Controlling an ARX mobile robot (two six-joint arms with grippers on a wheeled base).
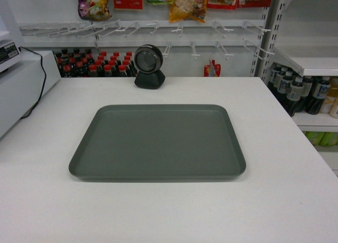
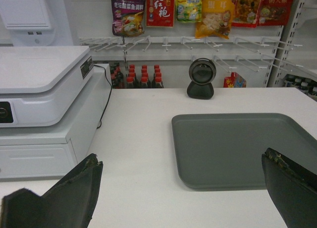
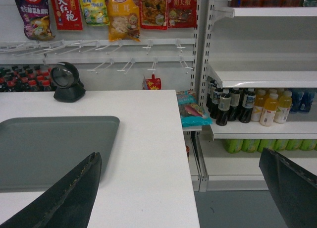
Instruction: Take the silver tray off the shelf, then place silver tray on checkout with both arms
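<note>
Lying flat on the desk (image 1: 285, 164), the tray (image 1: 158, 142) sits ahead of both tools, touched by neither. Left tool (image 2: 183, 188): fingers spread wide, empty, tray ahead and to its right. Right tool (image 3: 181, 188): fingers spread wide, empty, tray ahead and to its left. A scanner (image 1: 149, 66) stands beyond the tray.

Black round scanner (image 1: 149, 66) on the counter, red-capped bottles (image 1: 97, 65) behind it — snack packets (image 1: 188, 3) hanging above, white register (image 2: 42, 106) at left.
</note>
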